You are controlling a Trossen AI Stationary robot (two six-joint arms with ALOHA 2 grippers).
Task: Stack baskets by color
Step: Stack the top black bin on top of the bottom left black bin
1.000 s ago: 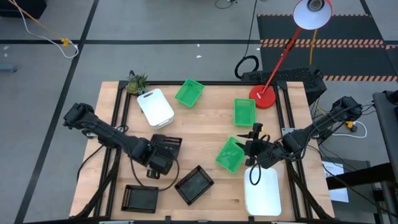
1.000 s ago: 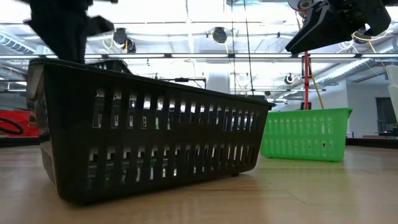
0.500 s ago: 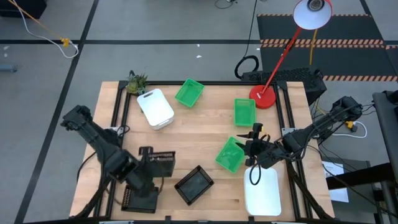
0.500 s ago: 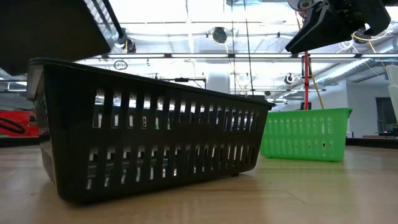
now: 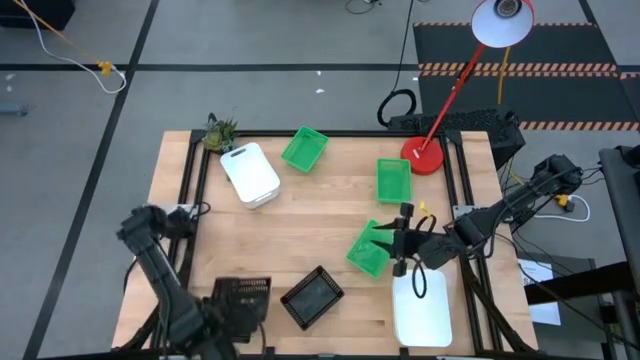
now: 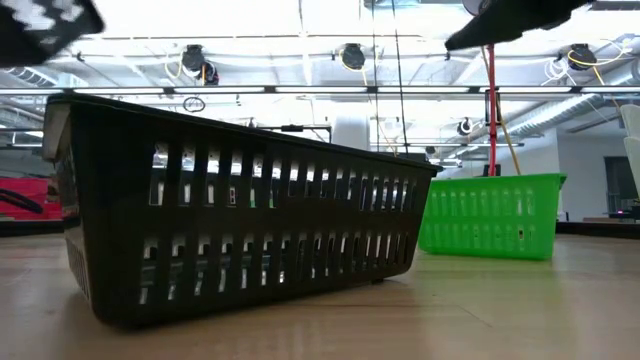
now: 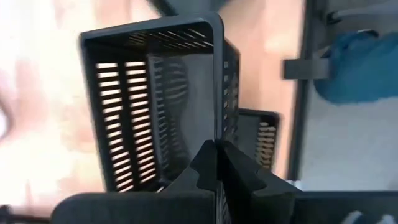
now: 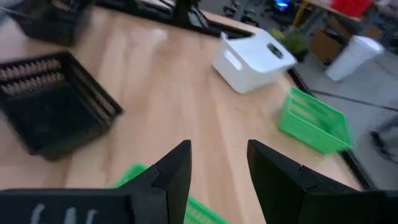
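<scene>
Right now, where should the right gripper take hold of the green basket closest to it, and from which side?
Probably the rim of the wall nearest the right gripper, coming straight down. The green basket lies open side up and askew, so one finger can drop inside the thin wall, one outside. The jaws are open.

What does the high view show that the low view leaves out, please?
Only the high view shows both white baskets, the red lamp's base, and the left hand shut on a black basket at the table's near left corner. Only the low view shows the ceiling lights of the room behind. Both show the middle black basket and a green basket.
</scene>
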